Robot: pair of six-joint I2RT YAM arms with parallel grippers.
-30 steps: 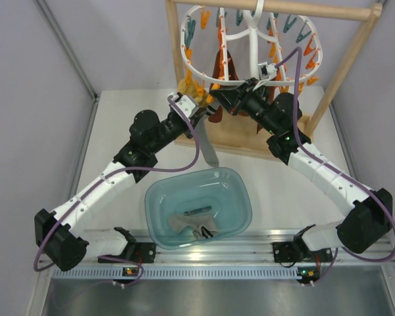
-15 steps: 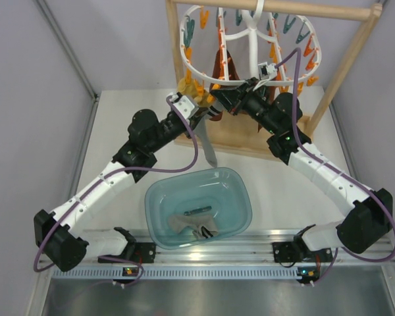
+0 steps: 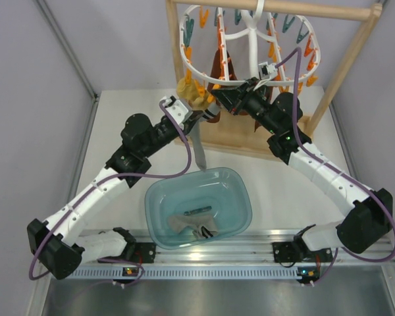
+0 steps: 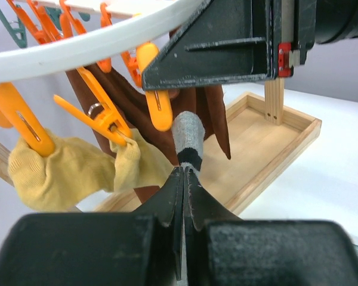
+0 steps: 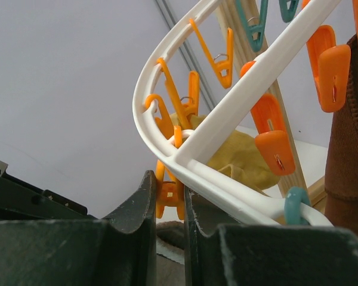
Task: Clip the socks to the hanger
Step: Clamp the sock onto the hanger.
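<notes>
Hanging clips (image 4: 155,89), brown socks (image 4: 212,119) crowd hanger (image 3: 182,47) rim; basin (image 3: 249,205) blocks table (image 3: 276,204) centre.

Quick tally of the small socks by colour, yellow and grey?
Yellow socks: 2, both clipped on the hanger.
Grey socks: 2, one held in the left fingers, one lying in the basin.
Total: 4.

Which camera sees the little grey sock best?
The left wrist view: the small grey sock with a dark band is close up, pinched in the left pincer. The top view shows it dangling, small. The right wrist view doesn't clearly show it.
</notes>
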